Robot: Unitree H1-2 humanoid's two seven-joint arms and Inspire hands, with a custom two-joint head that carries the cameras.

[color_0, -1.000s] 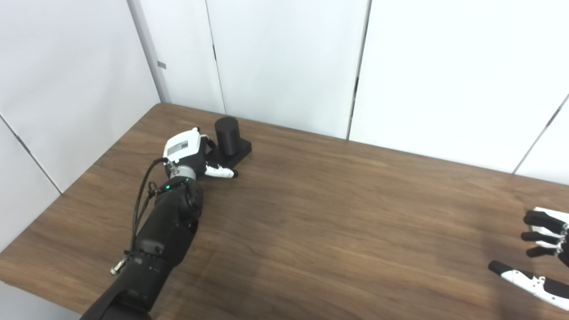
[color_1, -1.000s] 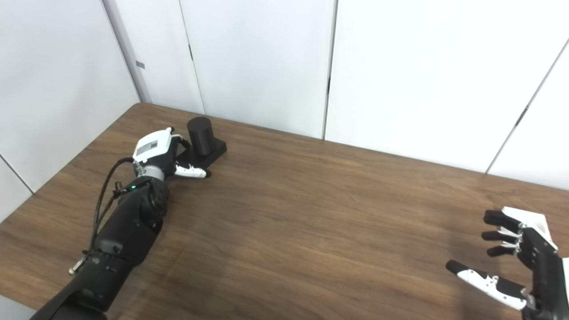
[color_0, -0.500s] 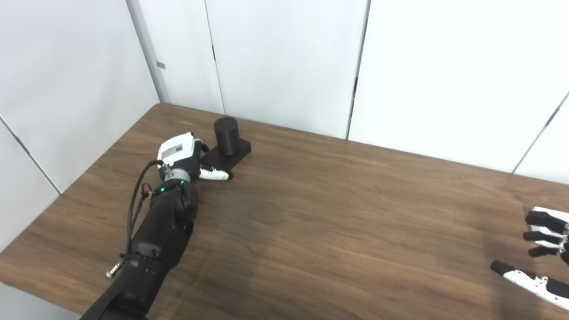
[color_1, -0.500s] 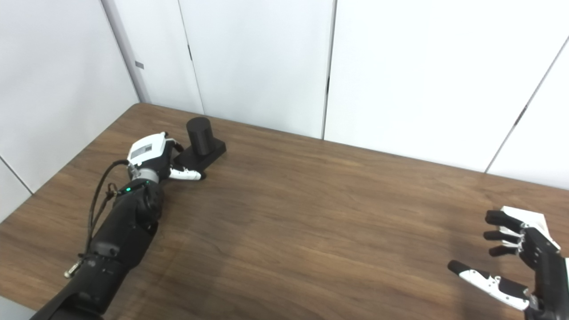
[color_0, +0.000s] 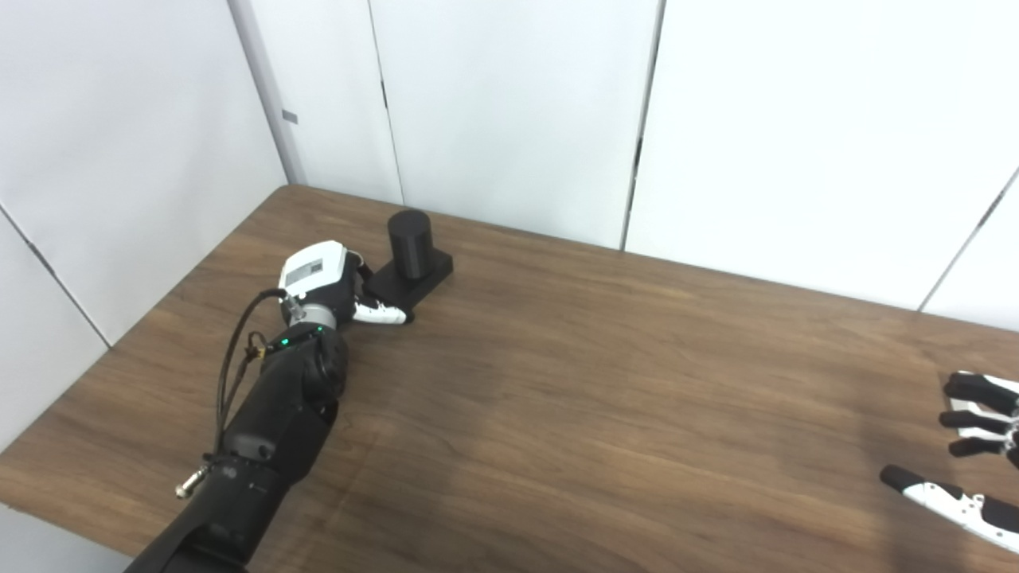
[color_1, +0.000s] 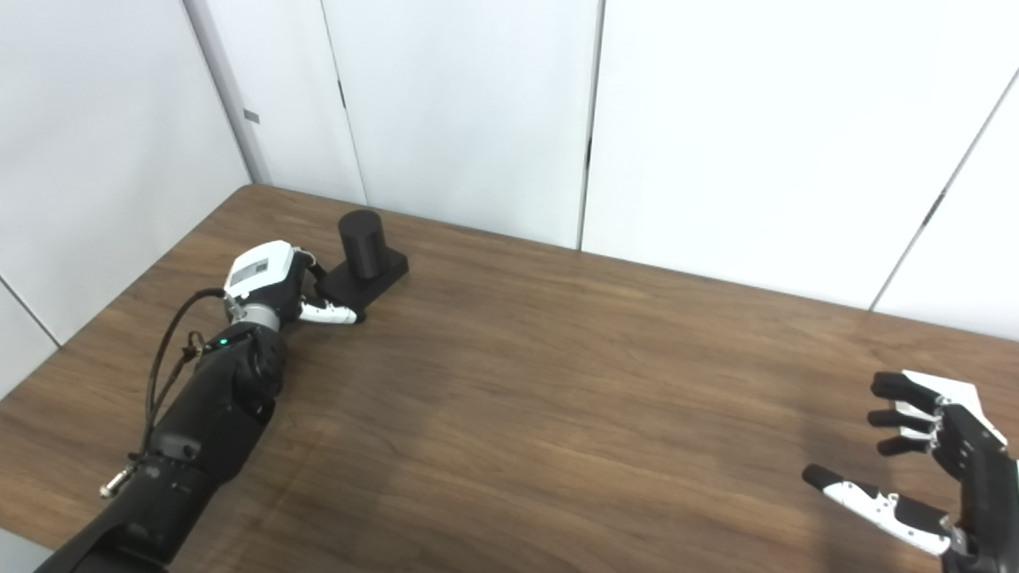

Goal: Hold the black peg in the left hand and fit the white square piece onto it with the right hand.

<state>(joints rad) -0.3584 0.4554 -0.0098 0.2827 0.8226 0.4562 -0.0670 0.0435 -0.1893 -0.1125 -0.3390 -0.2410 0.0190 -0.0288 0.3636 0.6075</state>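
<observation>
In the left eye view, the black peg [color_0: 411, 247] is standing upright on its square base in the upper left of the frame, on the counter [color_0: 605, 382]. The left robot hand [color_0: 338, 282] is touching the base; whether it is gripping cannot be told. In the right eye view, the right robot hand [color_1: 923, 469] is hanging spread and empty at the lower right, partly covering the white square piece [color_1: 959, 391].

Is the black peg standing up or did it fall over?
Standing up. The black peg rises straight from its flat base on the table, round top up.
</observation>
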